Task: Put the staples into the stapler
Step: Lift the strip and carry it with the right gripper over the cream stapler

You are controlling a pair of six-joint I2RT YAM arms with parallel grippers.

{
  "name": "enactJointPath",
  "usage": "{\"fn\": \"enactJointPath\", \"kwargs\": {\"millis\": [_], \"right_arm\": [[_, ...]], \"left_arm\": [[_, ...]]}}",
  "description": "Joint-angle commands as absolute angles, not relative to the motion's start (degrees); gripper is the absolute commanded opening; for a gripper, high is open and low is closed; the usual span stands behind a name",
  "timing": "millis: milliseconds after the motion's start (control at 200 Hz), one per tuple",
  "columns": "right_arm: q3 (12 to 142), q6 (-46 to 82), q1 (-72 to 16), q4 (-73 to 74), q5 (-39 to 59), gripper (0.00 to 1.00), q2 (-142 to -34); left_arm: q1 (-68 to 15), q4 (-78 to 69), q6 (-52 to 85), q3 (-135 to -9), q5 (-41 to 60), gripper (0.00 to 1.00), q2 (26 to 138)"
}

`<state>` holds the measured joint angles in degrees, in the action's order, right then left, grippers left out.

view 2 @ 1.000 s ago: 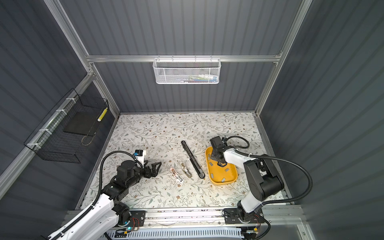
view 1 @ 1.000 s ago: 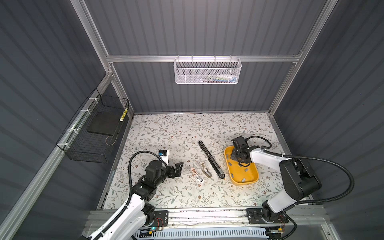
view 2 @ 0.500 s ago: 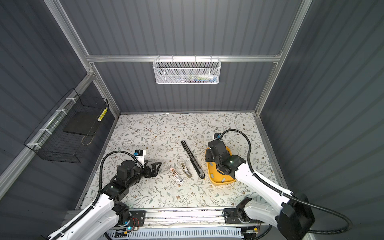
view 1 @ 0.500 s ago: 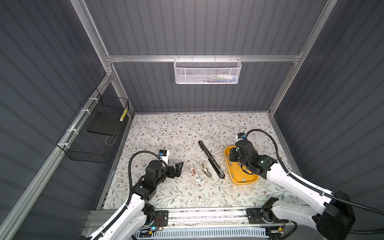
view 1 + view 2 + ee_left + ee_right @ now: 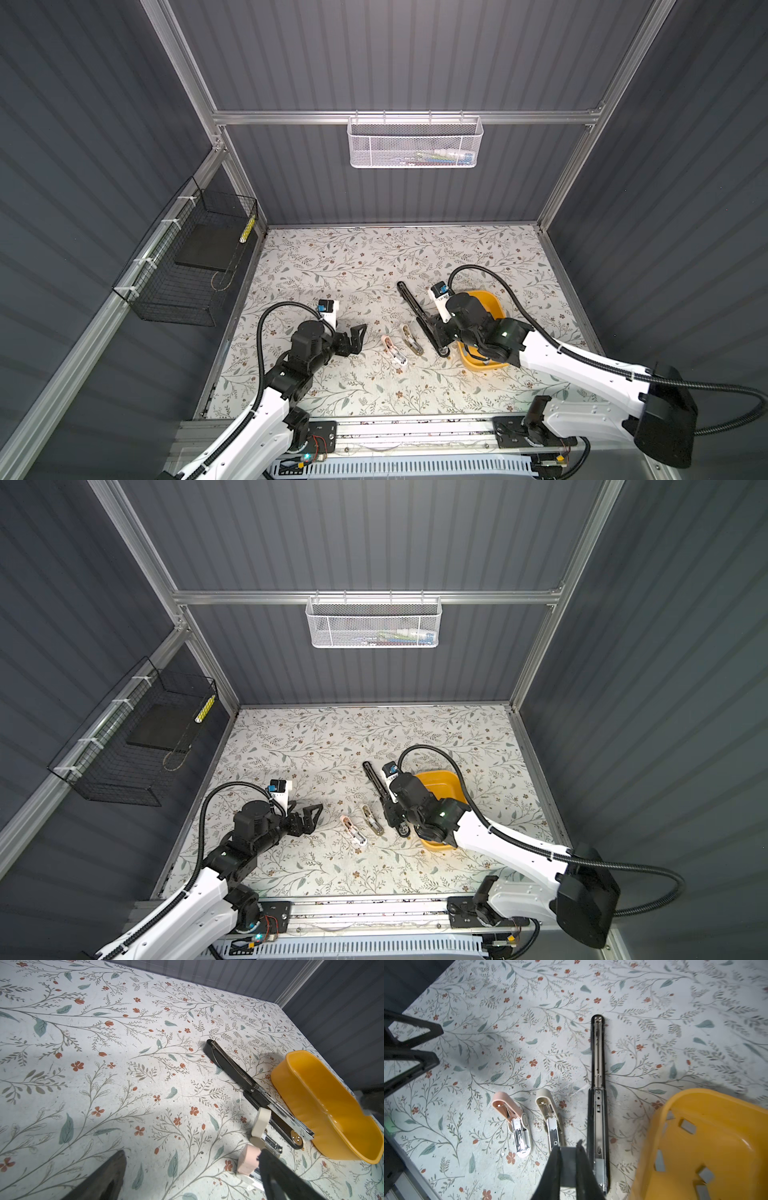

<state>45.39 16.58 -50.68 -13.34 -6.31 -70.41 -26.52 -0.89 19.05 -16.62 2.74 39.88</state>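
A flat grey strip of staples [image 5: 568, 1164] is pinched in my right gripper [image 5: 568, 1149], which is shut on it. That gripper [image 5: 441, 337] [image 5: 392, 817] hangs over the near end of a long black stapler [image 5: 598, 1076] [image 5: 413, 305], opened flat. More staples [image 5: 687, 1126] lie in the yellow tray [image 5: 695, 1103] [image 5: 494, 303] beside it. A beige small stapler [image 5: 549, 1113] [image 5: 411, 340] and a pink small stapler [image 5: 512, 1118] [image 5: 392, 352] lie open to the left. My left gripper [image 5: 191, 1164] [image 5: 357, 336] is open and empty, just left of the pink stapler.
A white mesh basket [image 5: 415, 145] hangs on the back wall and a black wire basket [image 5: 195, 266] on the left wall. An aluminium rail [image 5: 395, 432] runs along the table's front edge. The yellow tray sits close against the black stapler's right side.
My right arm has swung from over the yellow tray to the left, now over the black stapler's near end, with its jaws closing tighter on the staples. The left arm has not moved.
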Motion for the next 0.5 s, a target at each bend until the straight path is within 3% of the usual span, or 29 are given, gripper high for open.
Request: {"fn": "enactJointPath", "kwargs": {"millis": [0, 490], "right_arm": [[44.15, 15.25, -51.73, -8.60, -2.63, 0.13, -72.09], [42.71, 14.46, -52.90, -1.00, -1.11, 0.15, -80.84]], "left_arm": [[-26.54, -0.58, 18.81, -16.81, 2.99, 1.00, 40.02], [-26.54, -0.75, 18.81, -16.88, 3.12, 1.00, 40.34]]}}
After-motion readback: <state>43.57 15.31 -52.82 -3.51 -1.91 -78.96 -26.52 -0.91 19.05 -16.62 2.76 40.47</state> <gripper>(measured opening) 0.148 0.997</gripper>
